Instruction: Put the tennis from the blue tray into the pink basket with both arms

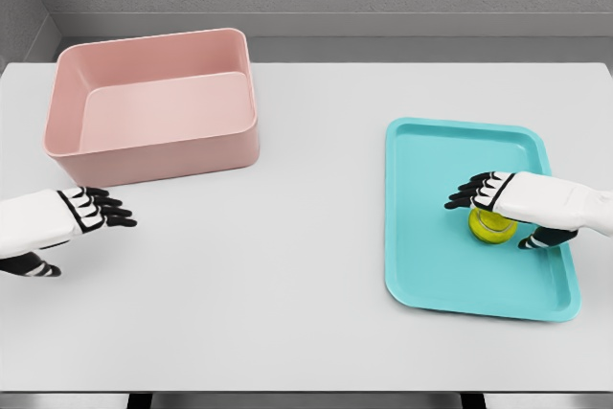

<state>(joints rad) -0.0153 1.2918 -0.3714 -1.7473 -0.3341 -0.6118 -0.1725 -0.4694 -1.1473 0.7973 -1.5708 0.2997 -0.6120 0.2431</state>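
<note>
A yellow-green tennis ball [490, 228] lies on the blue tray [431, 170] at the right of the table. My right hand [493, 215] hovers over the ball, its fingers [469, 193] stretched out to the left above it and the thumb low at the ball's right side. The fingers do not close around the ball, and part of it is hidden under the palm. The pink basket [153, 155] stands empty at the back left. My left hand [96, 225] rests open near the table's left edge, in front of the basket and apart from it.
The white table [287, 265] stretches between basket and tray. A grey wall runs behind the table's far edge.
</note>
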